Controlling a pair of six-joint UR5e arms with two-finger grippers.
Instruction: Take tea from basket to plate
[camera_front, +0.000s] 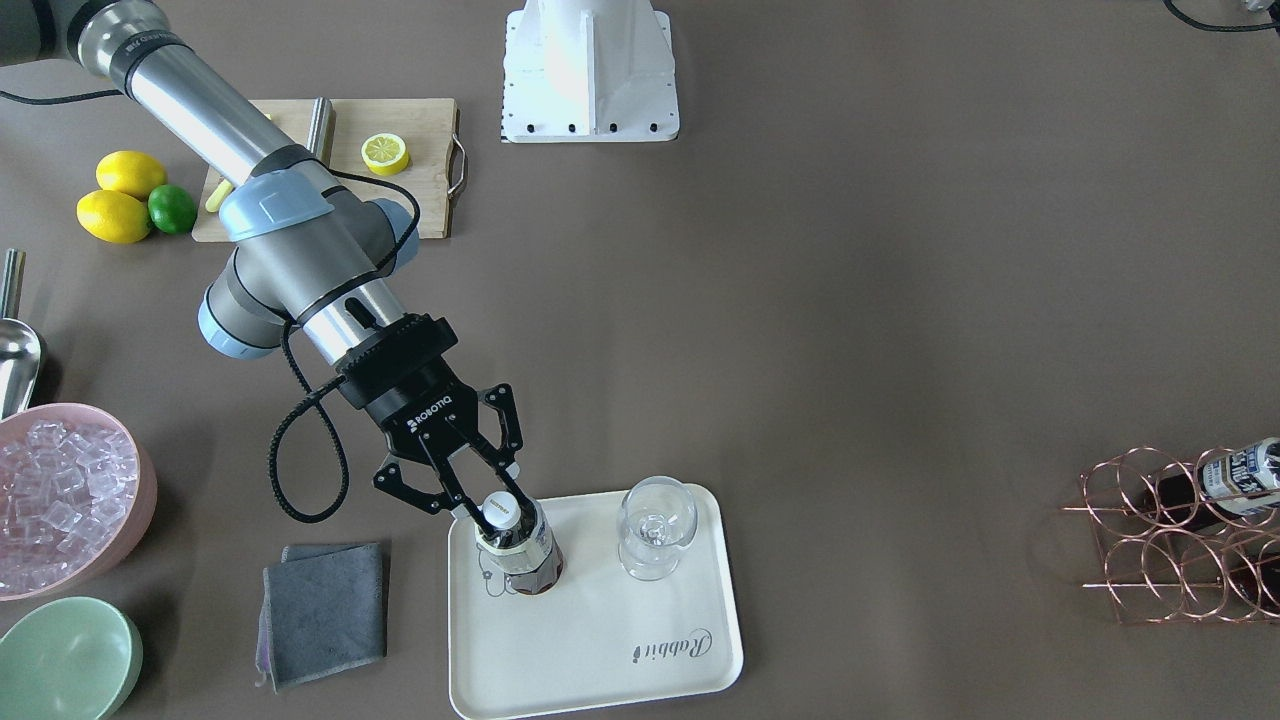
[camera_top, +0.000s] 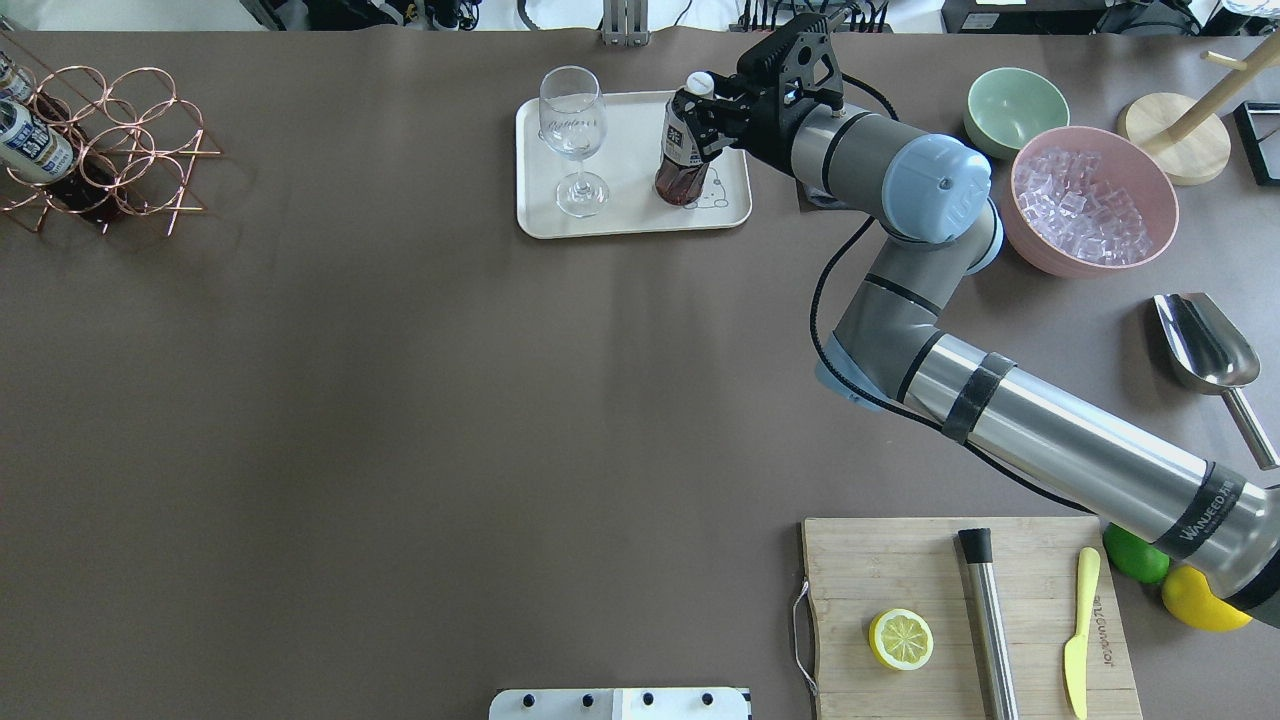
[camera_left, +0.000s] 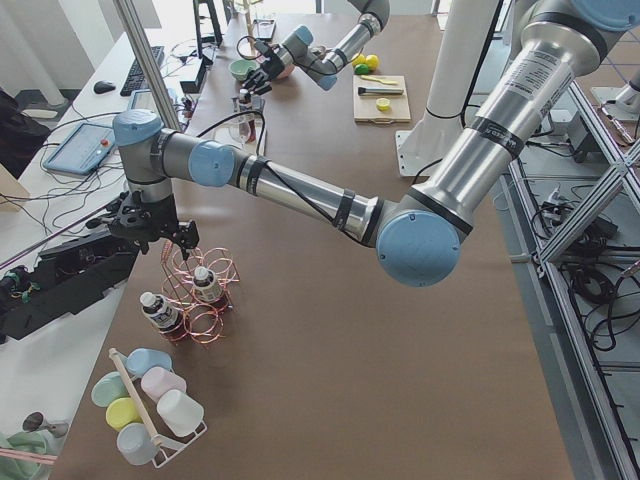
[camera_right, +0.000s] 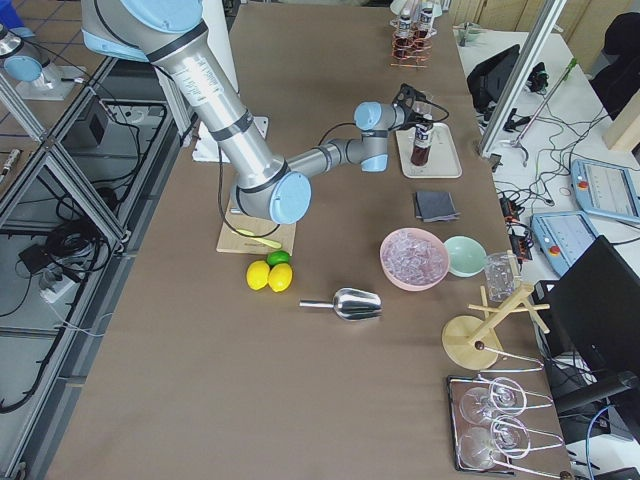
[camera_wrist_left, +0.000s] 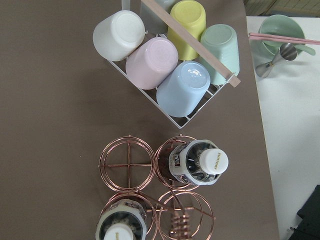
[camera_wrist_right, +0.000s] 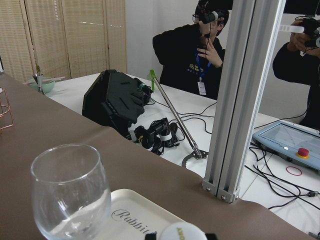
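Note:
One tea bottle (camera_front: 525, 560) stands upright on the cream plate (camera_front: 600, 650), near its bear drawing. My right gripper (camera_front: 497, 508) is opening around this bottle's white cap and neck; the cap (camera_wrist_right: 182, 232) shows at the bottom edge of the right wrist view. The copper wire basket (camera_top: 120, 150) sits at the far table end and holds two more tea bottles (camera_wrist_left: 200, 162). My left gripper (camera_left: 165, 235) hovers over the basket's handle, and it is wide open. No fingers show in the left wrist view.
A clear stemmed glass (camera_front: 655, 525) stands on the plate beside the bottle. A grey cloth (camera_front: 325, 610), a pink bowl of ice (camera_front: 60, 495) and a green bowl (camera_front: 65, 660) lie near the plate. A rack of pastel cups (camera_wrist_left: 165, 65) stands next to the basket.

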